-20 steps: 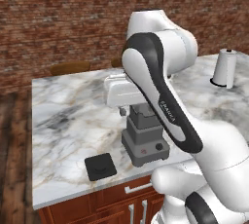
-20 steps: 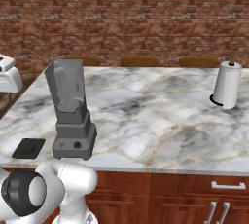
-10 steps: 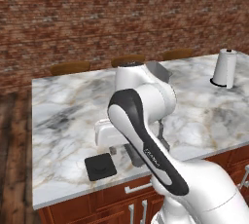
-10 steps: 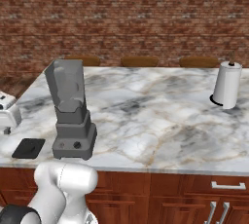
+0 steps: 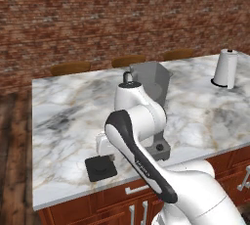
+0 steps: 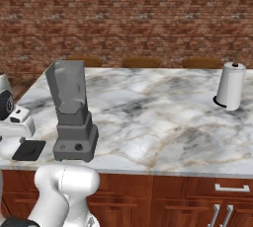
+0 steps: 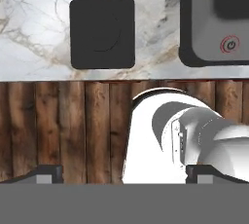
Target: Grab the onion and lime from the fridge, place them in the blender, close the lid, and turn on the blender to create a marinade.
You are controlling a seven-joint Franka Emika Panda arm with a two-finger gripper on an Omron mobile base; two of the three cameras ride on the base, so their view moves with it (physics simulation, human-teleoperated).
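Flat black square lid [image 7: 102, 32] with rounded corners lies on the white marble counter [image 5: 63, 116] near its front edge, just left of the dark grey blender [image 6: 73, 114], whose clear squarish jar stands open-topped. The two-finger gripper [image 7: 124, 173] hangs above the counter's near edge, nearer than the lid, fingertips [image 7: 46, 174] spread wide and empty. The arm partly hides the blender base in the left view. The white arm bends forward and down, hand pointing downward.

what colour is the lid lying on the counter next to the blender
Black; the lid shows best in the hand view, beside the blender base.
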